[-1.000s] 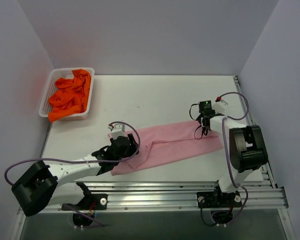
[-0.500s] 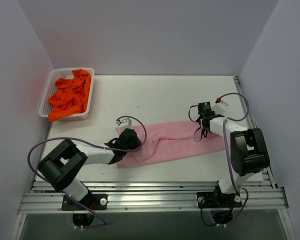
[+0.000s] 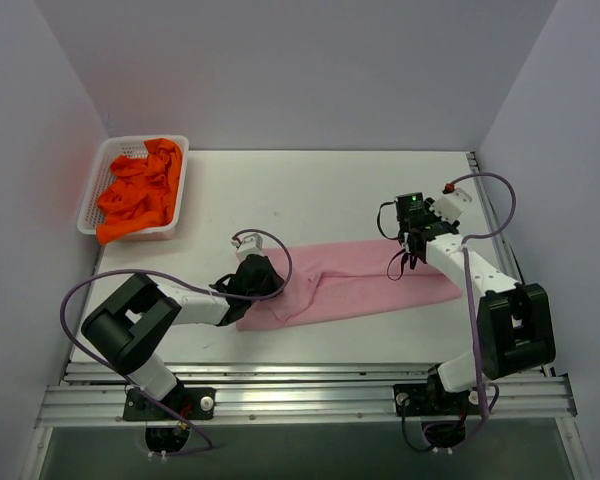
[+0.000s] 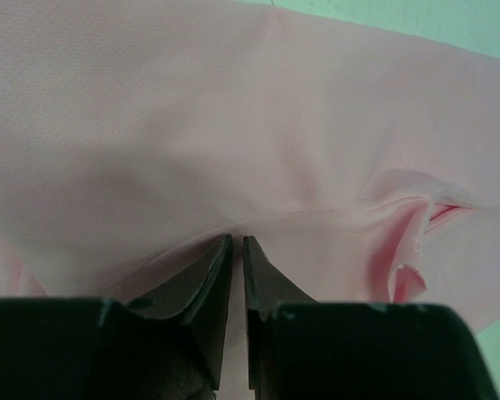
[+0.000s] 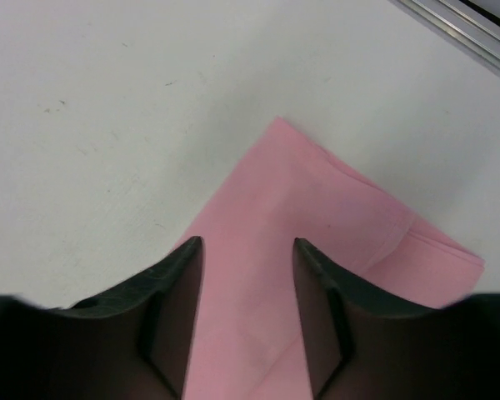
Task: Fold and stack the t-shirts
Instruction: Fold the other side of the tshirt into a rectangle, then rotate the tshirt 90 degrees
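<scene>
We find the light pink short-sleeved cloth t-shirt (image 3: 355,282) spread as a long band across the near half of the white tabletop (image 3: 310,190), running from left of centre toward the right edge. Its right end lies slightly farther from the near edge than its left.

The left fingers (image 4: 219,260) are drawn almost together, with only a thin slit between them. They pinch a ridge of the pink cloth (image 4: 233,125) at its left end, and a crease runs out sideways from their tips. A small puckered fold sits to their right.

The right fingers (image 5: 182,271) stand spread apart over the shirt's far right part. A pointed corner of pink cloth (image 5: 304,242) lies flat on the tabletop below the gap, and the tips do not touch it.

From above, the left arm lies low along the near edge. Its elbow is bent near the left side and its forearm reaches rightward to the shirt, ending at the left fingers (image 3: 267,284). The right arm rises from the near right corner and slants back and leftward, with its wrist tipped down over the shirt at the right fingers (image 3: 408,250).

The bright orange cloth t-shirts (image 3: 140,190) are heaped in a white plastic mesh basket (image 3: 140,141) at the far left corner, well apart from both arms.
</scene>
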Robot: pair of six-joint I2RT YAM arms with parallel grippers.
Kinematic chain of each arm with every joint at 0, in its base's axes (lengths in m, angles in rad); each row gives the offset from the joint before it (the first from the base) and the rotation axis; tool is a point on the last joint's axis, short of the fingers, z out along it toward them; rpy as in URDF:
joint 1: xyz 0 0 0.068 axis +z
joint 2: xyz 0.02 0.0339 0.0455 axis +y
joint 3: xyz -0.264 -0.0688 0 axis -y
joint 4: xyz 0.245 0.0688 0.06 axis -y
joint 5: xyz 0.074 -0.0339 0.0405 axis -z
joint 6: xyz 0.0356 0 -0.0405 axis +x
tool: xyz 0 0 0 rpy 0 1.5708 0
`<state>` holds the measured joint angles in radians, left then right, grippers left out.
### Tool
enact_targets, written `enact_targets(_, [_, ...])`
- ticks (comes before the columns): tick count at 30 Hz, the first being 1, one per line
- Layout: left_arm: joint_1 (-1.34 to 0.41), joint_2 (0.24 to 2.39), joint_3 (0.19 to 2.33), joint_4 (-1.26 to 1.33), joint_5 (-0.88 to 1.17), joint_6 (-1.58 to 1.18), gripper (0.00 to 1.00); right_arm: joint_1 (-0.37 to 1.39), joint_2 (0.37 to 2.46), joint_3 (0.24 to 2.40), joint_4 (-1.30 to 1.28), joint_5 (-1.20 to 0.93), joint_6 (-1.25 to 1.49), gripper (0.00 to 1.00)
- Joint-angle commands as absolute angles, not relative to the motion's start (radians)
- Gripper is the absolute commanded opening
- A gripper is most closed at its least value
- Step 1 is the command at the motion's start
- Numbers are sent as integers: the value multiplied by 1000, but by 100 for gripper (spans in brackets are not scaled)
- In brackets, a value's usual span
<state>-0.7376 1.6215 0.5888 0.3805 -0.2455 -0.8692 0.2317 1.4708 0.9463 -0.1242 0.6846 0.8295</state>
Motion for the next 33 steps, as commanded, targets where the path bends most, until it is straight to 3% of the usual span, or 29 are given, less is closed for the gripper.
enact_targets(1, [-719,1666,592,356,-222,-861,21,241,1466,954,-127,706,816,38])
enact_targets(5, [-692,1689,612,348,-203,-854,19,242,1551,931,-62,614,807,5])
enact_targets(6, [-683,1693,620,347,-198,-854,18,241,1572,922,-29,598,807,0])
enact_targets(13, [-617,1706,664,305,-169,-844,16,245,1775,954,62,544,802,0])
enact_targets(19, [-542,1719,774,207,-163,-824,15,250,1789,943,66,471,818,0])
enact_targets(21, [-499,1790,970,119,-135,-789,15,265,1772,861,127,407,831,0])
enact_targets(24, [-468,1874,1069,62,-107,-770,14,293,1753,815,138,397,847,0])
enact_targets(33, [-385,2192,1687,-251,-15,-701,13,452,1623,675,114,416,932,0])
